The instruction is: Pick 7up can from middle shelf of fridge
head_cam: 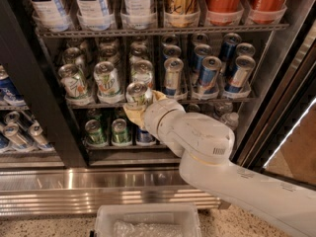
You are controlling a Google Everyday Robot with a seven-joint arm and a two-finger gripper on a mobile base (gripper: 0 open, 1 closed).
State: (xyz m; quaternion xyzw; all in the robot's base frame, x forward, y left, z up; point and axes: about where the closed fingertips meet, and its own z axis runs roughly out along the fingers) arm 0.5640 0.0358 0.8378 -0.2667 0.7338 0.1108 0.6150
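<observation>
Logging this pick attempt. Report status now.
Gripper at the pale white-green 7up can, front of the dark wire middle shelf. Can upright, not yet clear of the black-framed fridge. Another 7up can close on its left, slim blue-and-silver can right.

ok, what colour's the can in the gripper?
The can: pale white-green, green lettering, silver top; camera view. The gripper holds it at the shelf front.

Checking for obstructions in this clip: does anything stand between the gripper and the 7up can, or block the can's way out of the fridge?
Nothing visible. The gripper is right against the 7up can at the front of the middle shelf; neighbouring cans stand beside it, not in front.
</observation>
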